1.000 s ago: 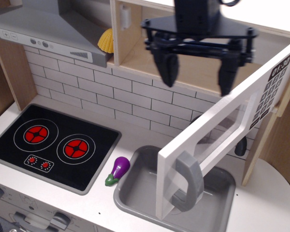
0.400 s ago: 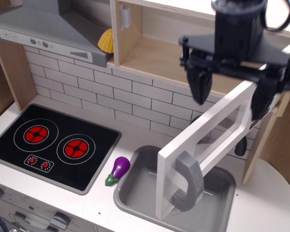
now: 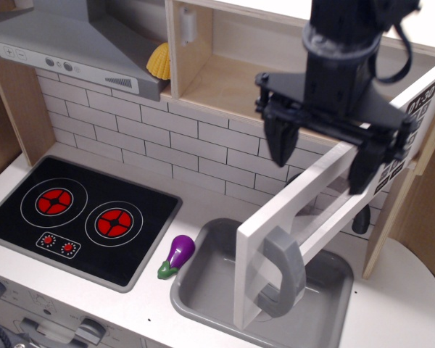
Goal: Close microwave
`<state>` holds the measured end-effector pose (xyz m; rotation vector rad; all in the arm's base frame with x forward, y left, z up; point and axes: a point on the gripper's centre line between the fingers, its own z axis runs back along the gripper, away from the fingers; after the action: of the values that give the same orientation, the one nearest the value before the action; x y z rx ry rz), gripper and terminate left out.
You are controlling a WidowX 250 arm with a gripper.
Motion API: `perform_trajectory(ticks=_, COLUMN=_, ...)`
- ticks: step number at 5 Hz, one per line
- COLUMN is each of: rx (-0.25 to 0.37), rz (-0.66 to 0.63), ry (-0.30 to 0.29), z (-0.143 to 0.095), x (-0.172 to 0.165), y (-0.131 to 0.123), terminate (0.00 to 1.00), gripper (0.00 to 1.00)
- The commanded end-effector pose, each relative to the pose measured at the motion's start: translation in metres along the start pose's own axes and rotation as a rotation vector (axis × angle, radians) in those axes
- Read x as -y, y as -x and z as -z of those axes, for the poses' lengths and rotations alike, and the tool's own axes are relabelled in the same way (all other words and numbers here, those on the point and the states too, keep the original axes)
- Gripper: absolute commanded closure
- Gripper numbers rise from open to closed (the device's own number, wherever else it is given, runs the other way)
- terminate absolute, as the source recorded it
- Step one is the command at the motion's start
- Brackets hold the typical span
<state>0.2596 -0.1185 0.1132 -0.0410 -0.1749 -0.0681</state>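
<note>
The wooden microwave (image 3: 225, 69) is a box above the tiled wall, its inside bare. Its wide white door (image 3: 315, 206) stands swung open toward me, with a grey vertical handle (image 3: 279, 272), a clear window and a black keypad panel (image 3: 409, 127). My black gripper (image 3: 320, 159) hangs over the door's top edge, open, with one finger (image 3: 279, 141) on the left of the door and the other (image 3: 364, 167) on the right. It holds nothing.
A grey range hood (image 3: 65, 43) is at the upper left, with a yellow shell-shaped item (image 3: 158, 60) beside it. A black two-burner hob (image 3: 80, 214), a purple toy eggplant (image 3: 177, 254) and a grey sink (image 3: 217, 290) lie on the counter below.
My gripper has moved right from in front of the microwave cavity and then down, so that its fingers now straddle the open door's top edge. The door has not visibly moved.
</note>
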Motion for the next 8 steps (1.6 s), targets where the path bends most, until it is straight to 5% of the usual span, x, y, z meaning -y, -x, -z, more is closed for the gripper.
perform_trajectory(ticks=1, rx=0.046, rz=-0.06, ry=-0.093, z=-0.012, x=-0.044, y=-0.021, terminate=0.0, gripper=0.0)
perform_trajectory(ticks=3, rx=0.051, rz=-0.108, ry=-0.176, z=-0.041, x=-0.059, y=-0.044, terminate=0.0, gripper=0.0)
perform_trajectory(ticks=4, rx=0.03, rz=-0.146, ry=-0.093, z=-0.057, x=-0.049, y=-0.041, terminate=0.0, gripper=0.0)
perform_trajectory(ticks=5, rx=0.005, rz=-0.097, ry=0.006, z=-0.051, x=-0.018, y=-0.01, terminate=0.0, gripper=0.0)
perform_trajectory(ticks=7, rx=-0.01, rz=-0.078, ry=0.083, z=-0.026, x=0.023, y=0.033, terminate=0.0, gripper=0.0)
perform_trajectory(ticks=8, rx=-0.036, rz=-0.082, ry=0.059, z=0.002, x=0.029, y=0.037, terminate=0.0, gripper=0.0)
